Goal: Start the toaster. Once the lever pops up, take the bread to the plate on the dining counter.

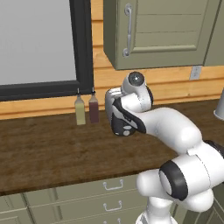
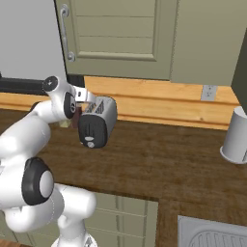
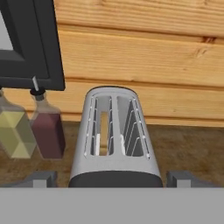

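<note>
While the arm reaches forward over the wooden counter (image 1: 52, 153), the gripper (image 3: 112, 180) hangs above the near end of the toaster (image 3: 114, 140) with its jaws spread wide, one finger tip on each side of the black end panel and nothing between them. It grasps nothing.

The toaster stands near the back of the counter, in front of the pale wood wall, with two slim bottles just beside it: a yellowish bottle (image 3: 15, 131) and a dark red bottle (image 3: 47, 131). Seen from the hand, the left slot holds the bread (image 3: 104, 129), a thin pale slice standing upright between the wire guides; the right slot looks empty. From the right base view the toaster's black end faces the robot, and the lever (image 2: 90, 140) is a small pale tab low on that panel; whether it has been pressed I cannot tell from here.

By my judgement the task is still early on. The hand is lined up over the toaster but does not touch it, so starting it appears to be the step in hand. After that the slice must be lifted out of the slot and carried off to the plate on the dining counter. A grey canister (image 2: 236, 135) stands well apart, far along the counter.
</note>
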